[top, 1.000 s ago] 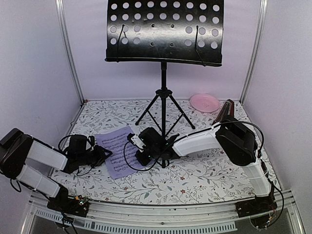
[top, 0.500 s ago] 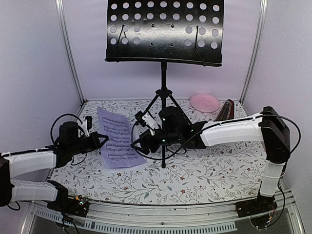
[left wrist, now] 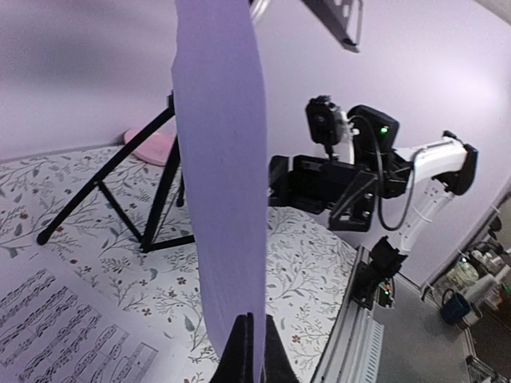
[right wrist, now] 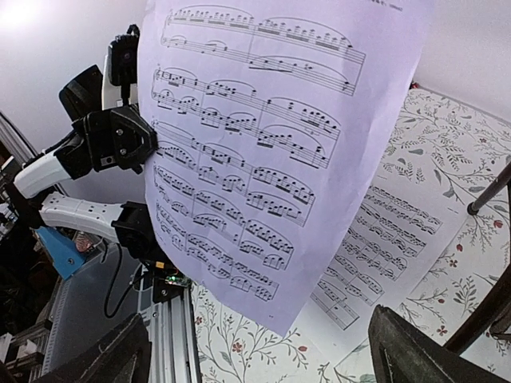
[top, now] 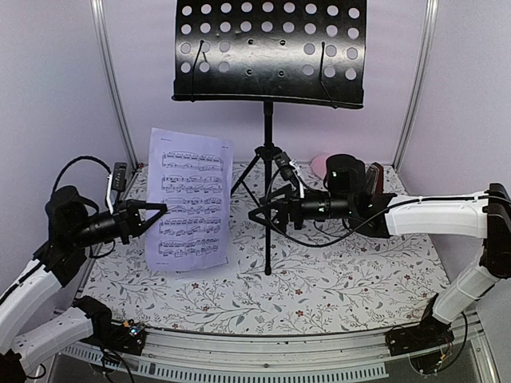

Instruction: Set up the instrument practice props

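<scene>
Upright white sheet-music page (top: 192,199): it hangs above the left part of the floral-patterned tabletop (top: 335,295), close to the left edge, with its printed face turned towards the right arm. The left tool (top: 153,210) is closed on the page's left edge about halfway up. In the left wrist view, the two fingers (left wrist: 243,351) are pressed together on the paper.

The right tool (top: 257,214) hovers near the middle of the tabletop, facing the page and apart from it. Its fingers are spread wide and hold nothing.

A second white sheet-music page (right wrist: 391,247) lies flat on the tabletop below the raised one.

The black perforated-metal music stand desk (top: 267,89) sits high on its tripod, which stands mid-tabletop towards the far edge. Nothing is on the desk yet.

The small dark red-brown pyramid metronome (top: 372,177) is near the far right corner, partly hidden by the right arm. The pink round plate (top: 319,165) is beside it.

Handling, as we judge it: the page is very light, thin and limp. Held at one edge it bows, as the left wrist view shows, and it may flutter or slip. We would keep the pinch on the blank margin with little force, because paper creases easily. A second pinch on the opposite edge would steady the page for setting on the desk's ledge.
</scene>
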